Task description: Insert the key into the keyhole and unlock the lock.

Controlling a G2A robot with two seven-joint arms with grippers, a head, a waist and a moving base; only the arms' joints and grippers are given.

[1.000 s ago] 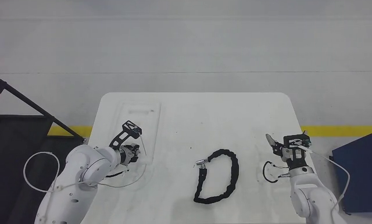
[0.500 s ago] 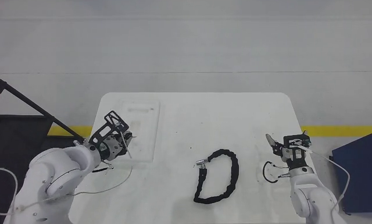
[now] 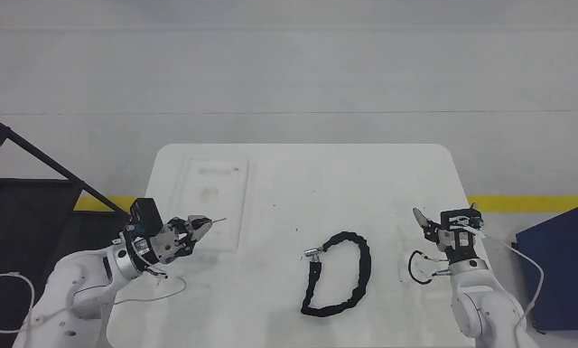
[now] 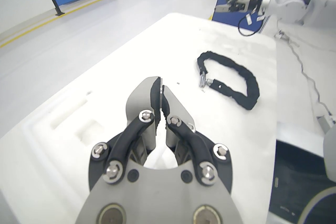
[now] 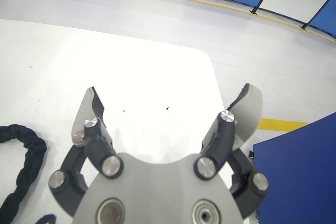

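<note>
Left gripper (image 4: 160, 85): jaws closed on thin metal key (image 4: 160, 94), its edge showing between pads. In top view, gripper sits over near edge of white foam tray (image 3: 217, 181) at left side of table (image 3: 388, 176), key pointing toward table centre.

Chain lock (image 3: 343, 274): black sleeve, lying in open loop mid-table, metal lock end (image 3: 312, 253) facing left side. Well apart from the 2 grippers.

Right gripper (image 5: 170, 101): jaws wide apart, near right table edge.
</note>
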